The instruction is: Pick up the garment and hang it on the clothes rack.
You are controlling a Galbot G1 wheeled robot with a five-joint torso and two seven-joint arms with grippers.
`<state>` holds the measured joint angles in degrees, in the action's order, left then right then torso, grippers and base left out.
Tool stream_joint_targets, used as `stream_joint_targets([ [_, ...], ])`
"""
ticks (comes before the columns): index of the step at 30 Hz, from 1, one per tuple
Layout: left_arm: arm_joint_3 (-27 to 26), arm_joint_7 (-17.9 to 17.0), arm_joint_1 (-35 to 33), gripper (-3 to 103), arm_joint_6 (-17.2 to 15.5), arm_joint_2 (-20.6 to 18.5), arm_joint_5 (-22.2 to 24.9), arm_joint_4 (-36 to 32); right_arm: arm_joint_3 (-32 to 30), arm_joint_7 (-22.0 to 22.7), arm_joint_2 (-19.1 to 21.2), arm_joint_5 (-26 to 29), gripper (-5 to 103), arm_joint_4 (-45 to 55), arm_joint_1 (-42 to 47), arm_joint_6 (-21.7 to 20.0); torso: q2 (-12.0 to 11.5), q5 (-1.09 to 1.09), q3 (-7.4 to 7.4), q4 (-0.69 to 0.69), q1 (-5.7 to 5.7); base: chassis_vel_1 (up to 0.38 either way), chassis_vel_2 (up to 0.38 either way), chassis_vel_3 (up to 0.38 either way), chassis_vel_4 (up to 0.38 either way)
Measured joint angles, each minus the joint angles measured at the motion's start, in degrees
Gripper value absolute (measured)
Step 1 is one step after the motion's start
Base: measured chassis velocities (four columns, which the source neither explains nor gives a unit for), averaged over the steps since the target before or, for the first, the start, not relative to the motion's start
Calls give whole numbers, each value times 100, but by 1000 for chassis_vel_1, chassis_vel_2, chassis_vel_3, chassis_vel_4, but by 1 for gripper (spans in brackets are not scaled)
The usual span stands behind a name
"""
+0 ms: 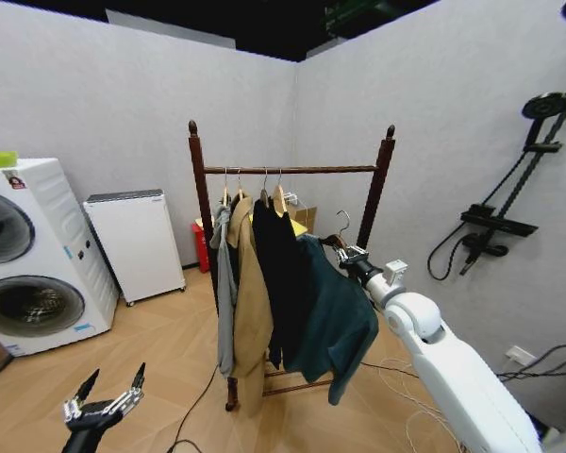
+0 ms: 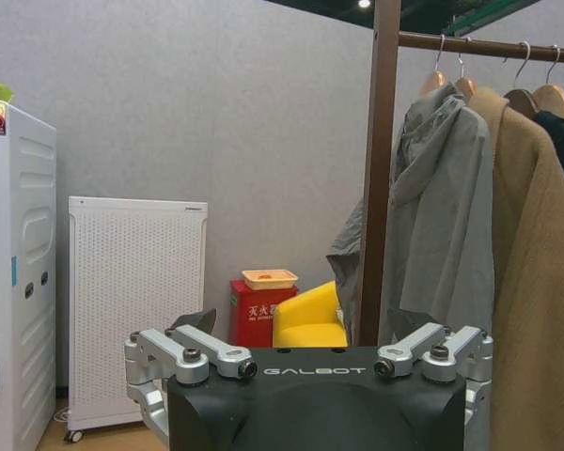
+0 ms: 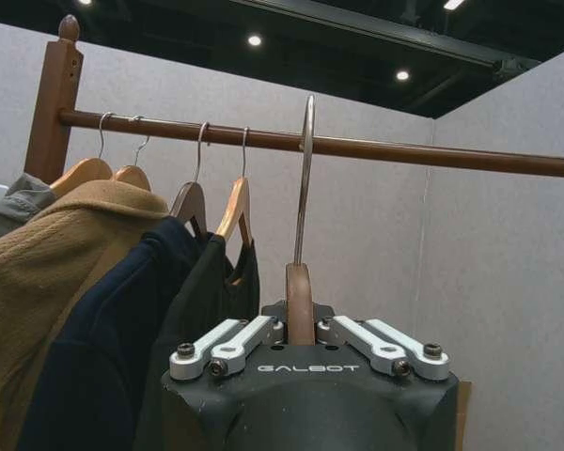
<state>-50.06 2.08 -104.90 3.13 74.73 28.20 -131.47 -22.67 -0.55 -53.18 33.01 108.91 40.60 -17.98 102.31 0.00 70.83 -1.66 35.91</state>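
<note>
Two arms show in the head view of a room with grey textured walls and a pale wood-plank floor. At far left stands a white washing machine (image 1: 24, 260) with a round glass door, and beside it a white boxy appliance (image 1: 135, 243) with a perforated front panel. Low at the left, the left tool (image 1: 110, 394) hangs idle above the floor, its slim metal fingers spread apart with nothing between them.

In the middle stands the clothes rack (image 1: 200, 189), dark red-brown wood with two straight posts topped by ball finials, one round top rail and a low slatted shelf near the floor. From the rail's left end rightward hang a thin grey hooded coat (image 1: 224, 293), a soft tan coat (image 1: 253, 302) and a black jacket (image 1: 275, 283), each on a wooden hanger with a wire hook.

Just right of the black jacket, the garment (image 1: 335, 321), a soft dusty teal-blue jacket, drapes in loose folds from a brown wooden hanger (image 3: 299, 305). The right tool (image 1: 351, 257), on a smooth white arm reaching from the lower right, is closed on that hanger's neck. In the right wrist view, the hanger's metal hook (image 3: 304, 178) stands upright against the rail; whether it rests on it cannot be told.

On the right wall hangs a black shower fitting (image 1: 495, 222) with a looping hose.
</note>
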Motion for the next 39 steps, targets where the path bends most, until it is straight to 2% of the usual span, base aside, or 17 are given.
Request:
stream_joint_targets([
  [13, 0, 1, 0, 100, 0, 0, 0, 0, 54, -10, 22, -110, 10, 165, -53, -32, -2, 0, 2, 1, 4, -204, 216, 225, -209],
  [14, 0, 1, 1, 100, 0, 0, 0, 0, 58, -17, 61, -138, 10, 133, -152, -40, -3, 3, 2, 2, 7, -215, 159, 191, -170],
  [15, 0, 1, 1, 100, 0, 0, 0, 0, 88, -34, 145, -97, 10, 104, -328, -88, -5, -2, 4, 4, 13, -140, 159, 63, -30],
  [17, 0, 1, 1, 100, 0, 0, 0, 0, 141, -37, 201, 1, 10, 101, -451, -160, -5, 3, 4, 0, 12, -79, 122, 63, -30],
  [20, 0, 1, 2, 100, 0, -1, 0, 0, 248, 16, 263, 230, 10, 118, -665, -286, -5, -2, 3, -2, 10, -64, 24, -7, -40],
  [22, 0, 1, 0, 100, 0, 0, 0, 0, 395, 216, 303, 645, 10, 188, -936, -512, -1, 0, 0, 2, -2, 0, 0, 0, 0],
  [27, 0, 0, -1, 100, 0, 0, 0, 0, 709, 297, 362, 886, 10, 33, -1441, -643, 2, 0, -1, 2, -6, 61, -38, -31, 43],
  [30, 0, 1, 0, 100, 0, 0, 0, 0, 1147, 352, 339, 1094, 10, -414, -2285, -707, 2, -1, -1, 1, -5, 15, -17, -12, 17],
  [34, 0, 0, 1, 100, 0, 0, 0, 0, 1499, 375, 275, 1160, 10, -819, -2866, -730, -1, -2, 1, 3, 3, 0, 0, 0, 0],
  [39, 0, 0, 1, 100, 0, 0, 0, 0, 1711, 380, 192, 1162, 10, -1041, -3159, -800, -3, -2, 2, 2, 5, 0, 0, 0, 0],
])
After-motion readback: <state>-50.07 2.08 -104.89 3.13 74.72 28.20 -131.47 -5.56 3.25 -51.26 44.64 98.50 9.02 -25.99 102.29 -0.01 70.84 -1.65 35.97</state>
